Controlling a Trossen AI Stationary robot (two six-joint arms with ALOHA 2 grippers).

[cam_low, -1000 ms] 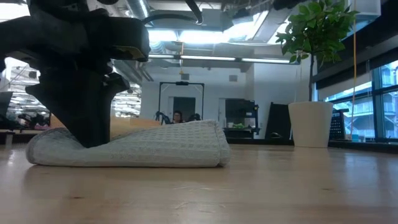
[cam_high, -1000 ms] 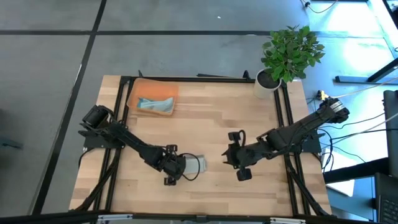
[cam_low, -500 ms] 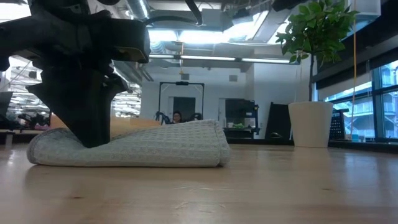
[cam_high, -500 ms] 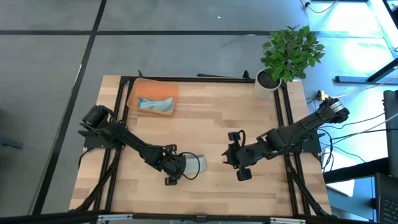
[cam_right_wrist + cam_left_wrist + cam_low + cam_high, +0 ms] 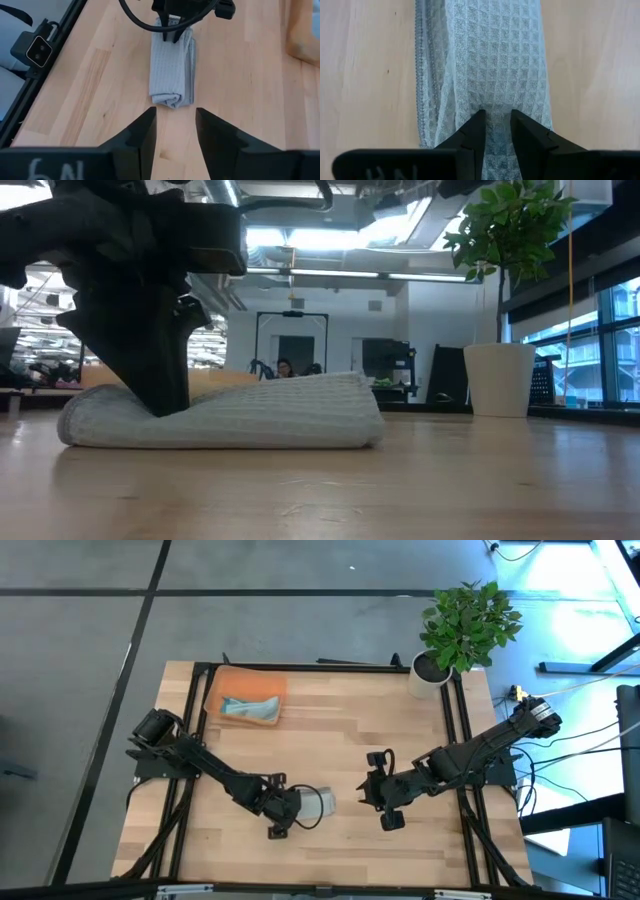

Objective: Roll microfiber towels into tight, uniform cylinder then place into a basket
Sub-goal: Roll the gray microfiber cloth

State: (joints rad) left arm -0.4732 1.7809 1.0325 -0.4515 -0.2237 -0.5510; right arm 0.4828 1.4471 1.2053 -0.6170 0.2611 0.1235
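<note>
The wooden bench fills the middle of the high view, framed by black rails. At its far right corner stands a leafy plant in a white pot.

Both dark arms reach inward from the left and right sides. The left arm stretches across the near-left part of the bench, and the right arm comes in from the right side and waits near the middle.

At the far left corner sits the orange basket, with the light teal-blue towel lying in it, rumpled.

The pale grey-green towel lies on the bare wood in the near middle, well apart from the basket. It is folded or loosely rolled into a long, flattish bundle with a waffle weave; one end shows curled layers in the right wrist view.

The left hand sits at one end of this towel, its two fingers nearly closed and pinching a ridge of the cloth between them, pressing that end down.

The right hand hovers just beyond the towel's other end, its fingers parted and holding nothing.
</note>
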